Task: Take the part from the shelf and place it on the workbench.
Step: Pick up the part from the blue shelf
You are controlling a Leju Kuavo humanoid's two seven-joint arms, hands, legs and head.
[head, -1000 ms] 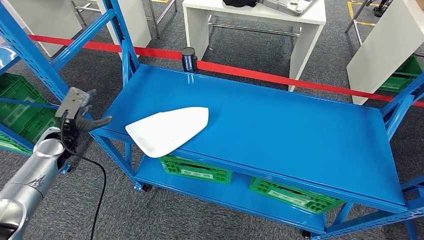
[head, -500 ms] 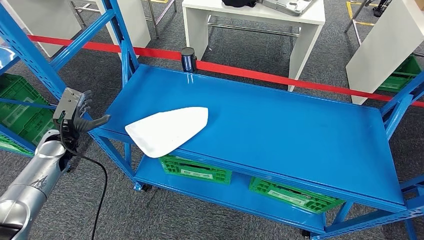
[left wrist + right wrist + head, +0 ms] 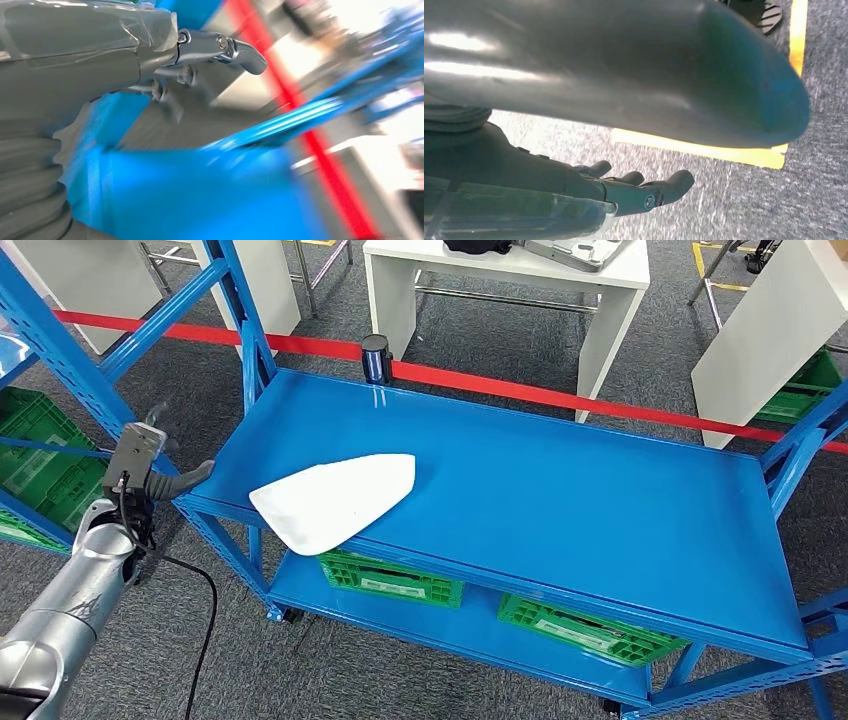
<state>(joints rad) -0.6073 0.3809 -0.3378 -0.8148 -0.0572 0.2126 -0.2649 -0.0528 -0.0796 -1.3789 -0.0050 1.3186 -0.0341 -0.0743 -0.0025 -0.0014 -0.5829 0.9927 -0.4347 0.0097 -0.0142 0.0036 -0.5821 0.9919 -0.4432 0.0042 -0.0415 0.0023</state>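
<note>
Fingers (image 3: 196,476) of the left hand (image 3: 148,468) are spread, empty, beside the shelf (image 3: 560,490); the white part (image 3: 335,502) is untouched; right hand (image 3: 624,192) fingers are held loosely apart.

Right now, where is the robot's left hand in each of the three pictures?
Head view: the left hand is at the left, beside the blue shelf's near corner, holding nothing, apart from the white part.
Left wrist view: it enters from the left edge, fingers extended.
Right wrist view: not in it; that is the right hand.
Shared landmark: the red tape.
</note>
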